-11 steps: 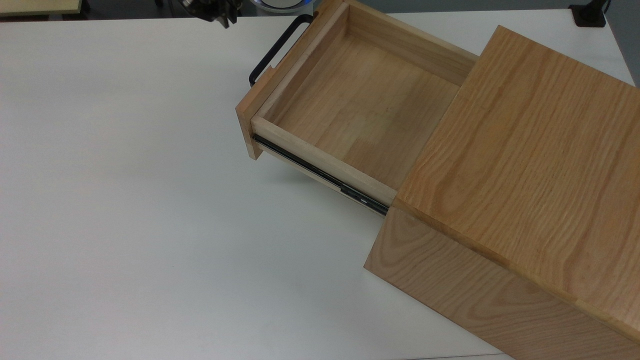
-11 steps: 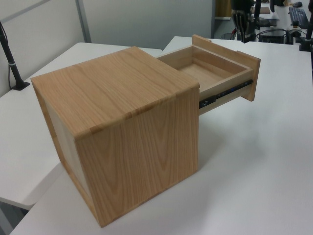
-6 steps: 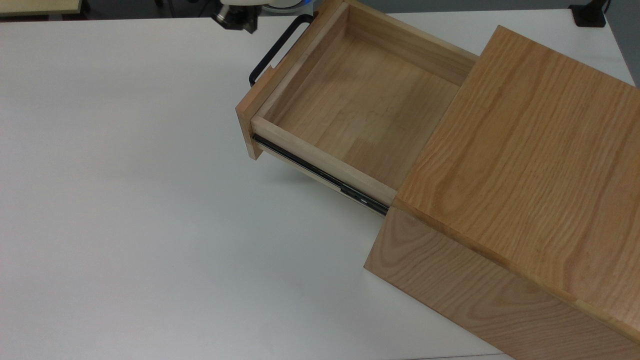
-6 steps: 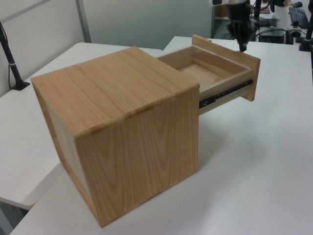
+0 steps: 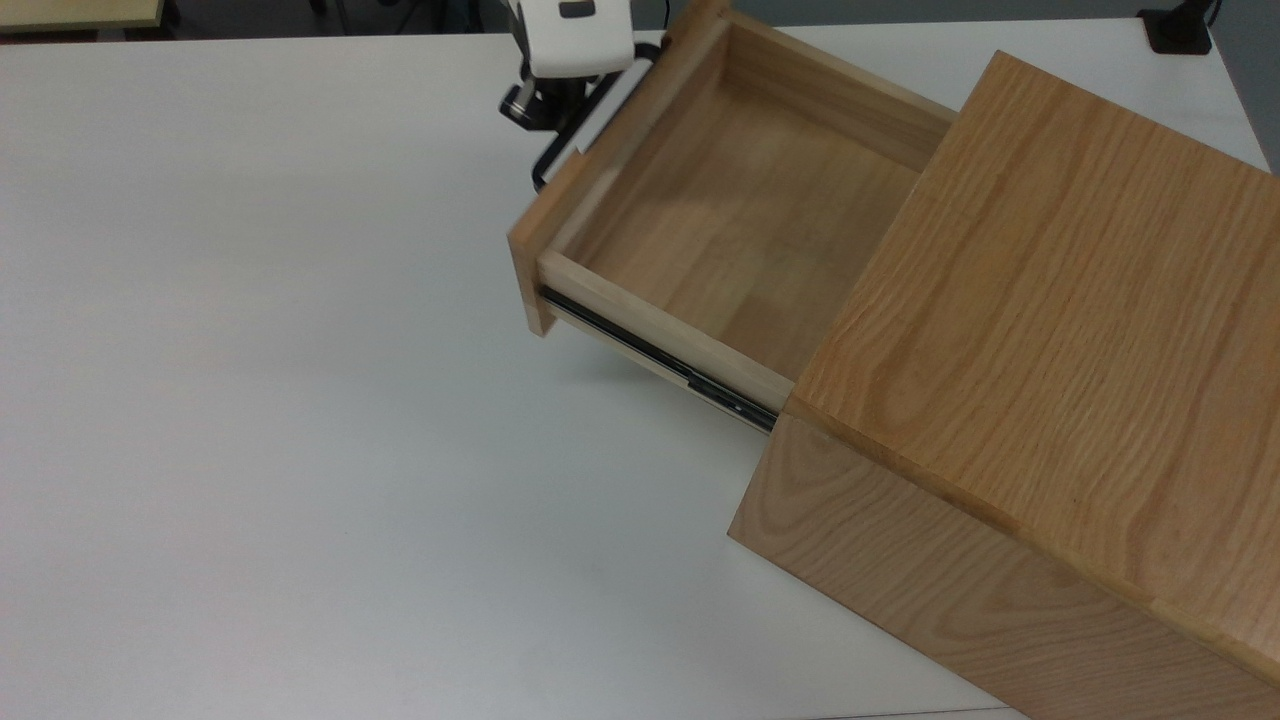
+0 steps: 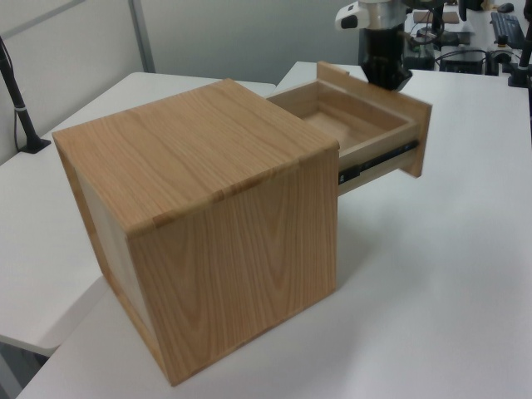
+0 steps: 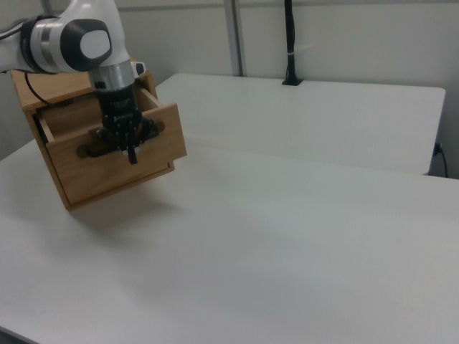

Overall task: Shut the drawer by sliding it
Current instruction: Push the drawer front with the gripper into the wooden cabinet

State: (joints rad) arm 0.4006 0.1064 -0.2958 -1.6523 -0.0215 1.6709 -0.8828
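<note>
- Drawer [image 5: 720,210] of light wood, pulled well out of the cabinet [image 5: 1050,330], interior bare, flat front panel [image 7: 115,161] facing away from the cabinet toward the open desk [image 5: 250,400].
- Dark metal side rail [image 5: 650,360] exposed under the drawer's near wall in the top view, running back into the cabinet.
- Oak-grained cabinet sitting on the white desk, at the top view's right and filling the left view's foreground.
- White-and-grey arm [image 7: 79,36] reaching down from above, last link close to vertical, wrist directly over the front panel.
- Claw [image 7: 129,147] pointing downward at the outer face of the front panel, right at the black bar handle [image 5: 560,150]; dark fingertips [image 7: 132,154] hanging just below the handle in the right view.
- Claw clenched; cannot tell whether it grips the handle or merely presses against the panel.
- In the left view, claw [image 6: 385,71] standing upright behind the far edge of the front panel, partly hidden by it.
- Black post [image 7: 290,43] upright at the desk's far edge in the right view, well apart from the drawer.
</note>
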